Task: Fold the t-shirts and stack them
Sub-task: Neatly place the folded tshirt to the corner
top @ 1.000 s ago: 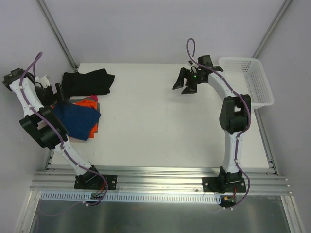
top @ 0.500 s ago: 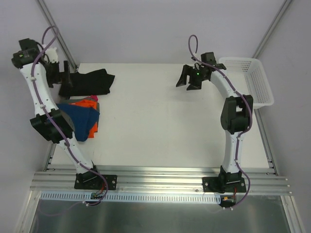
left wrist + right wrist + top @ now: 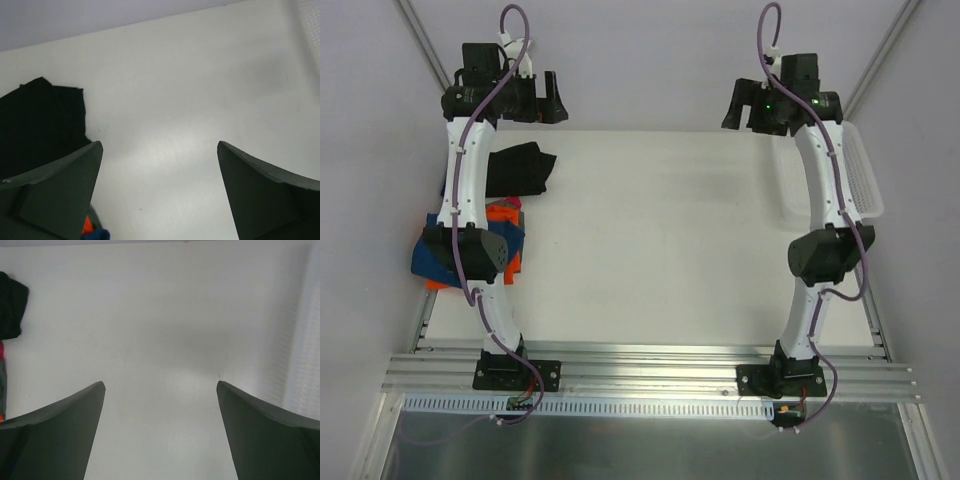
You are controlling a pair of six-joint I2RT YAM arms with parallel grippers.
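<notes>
T-shirts [image 3: 515, 240] sit at your table's [image 3: 650, 250] left edge. The navy t-shirt [image 3: 425, 255] lies over the orange t-shirt [image 3: 503, 212], partly behind your left arm, and the black t-shirt [image 3: 515, 168] lies just beyond them. Your left gripper [image 3: 555, 98] hangs up near the far edge, jaws spread wide, holding nothing. Your right gripper [image 3: 733, 108] is likewise wide and empty, near the white basket [image 3: 860, 170] at far right.

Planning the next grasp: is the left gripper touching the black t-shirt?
Apart. The left wrist view shows the left gripper open and empty, raised over the table, with the black t-shirt lying well below it.
</notes>
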